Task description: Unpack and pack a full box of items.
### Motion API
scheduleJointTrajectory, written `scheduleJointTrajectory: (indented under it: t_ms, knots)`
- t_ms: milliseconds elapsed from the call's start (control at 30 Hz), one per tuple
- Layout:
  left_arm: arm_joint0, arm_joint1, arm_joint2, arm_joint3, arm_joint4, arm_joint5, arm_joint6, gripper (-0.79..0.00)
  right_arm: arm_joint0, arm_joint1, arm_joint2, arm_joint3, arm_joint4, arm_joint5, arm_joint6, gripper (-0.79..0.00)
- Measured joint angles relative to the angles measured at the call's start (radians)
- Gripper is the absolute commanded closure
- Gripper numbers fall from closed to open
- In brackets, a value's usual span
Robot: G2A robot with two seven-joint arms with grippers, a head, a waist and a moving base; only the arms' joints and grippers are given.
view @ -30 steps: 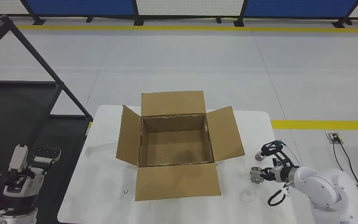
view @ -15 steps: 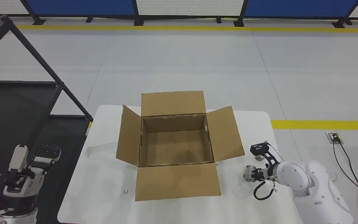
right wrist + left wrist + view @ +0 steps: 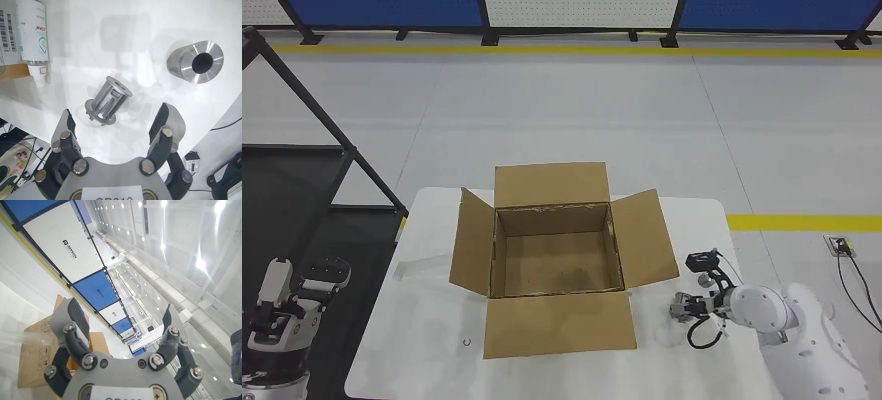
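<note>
the white table point(image 3: 432, 300) bears an open cardboard box point(image 3: 557, 262) at its middle; a slotted metal part point(image 3: 107, 102), steel cylinder point(image 3: 194, 62) and bottle point(image 3: 33, 37) lie apart.

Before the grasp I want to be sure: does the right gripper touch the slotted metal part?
Apart. The right wrist view shows the part lying on the table, with bare table between it and both fingers of the open right gripper.

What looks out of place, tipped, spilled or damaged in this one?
Nothing is spilled or damaged. The flanged metal part lies tipped on its side on the table in front of the open right claw, and a white bottle lies flat nearby. The cardboard box stands open, its flaps splayed.
</note>
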Motion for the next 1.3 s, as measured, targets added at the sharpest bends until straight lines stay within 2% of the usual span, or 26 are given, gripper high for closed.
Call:
scheduleJointTrajectory:
  t_ms: [700,933,967,1000,1033,1133,1300]
  knots:
    - [0.000,0.000,0.000,0.000,0.000,0.000,0.000,-0.785,0.066,0.005,-0.031,0.114,0.072,0.006,-0.004,-0.785]
    - [0.000,0.000,0.000,0.000,0.000,0.000,0.000,-0.785,0.106,0.005,-0.052,0.190,0.087,0.009,0.021,-0.785]
    - [0.000,0.000,0.000,0.000,0.000,0.000,0.000,-0.785,0.112,0.005,-0.056,0.202,0.088,0.009,0.021,-0.671]
    - [0.000,0.000,0.000,0.000,0.000,0.000,0.000,-0.785,0.119,0.005,-0.059,0.214,0.089,0.008,0.022,-0.511]
    - [0.000,0.000,0.000,0.000,0.000,0.000,0.000,-0.785,0.127,0.005,-0.063,0.229,0.090,0.007,0.023,-0.385]
    - [0.000,0.000,0.000,0.000,0.000,0.000,0.000,-0.785,0.143,0.004,-0.073,0.258,0.094,0.007,0.023,-0.274]
    - [0.000,0.000,0.000,0.000,0.000,0.000,0.000,-0.785,0.156,0.005,-0.083,0.283,0.100,0.004,0.022,0.000]
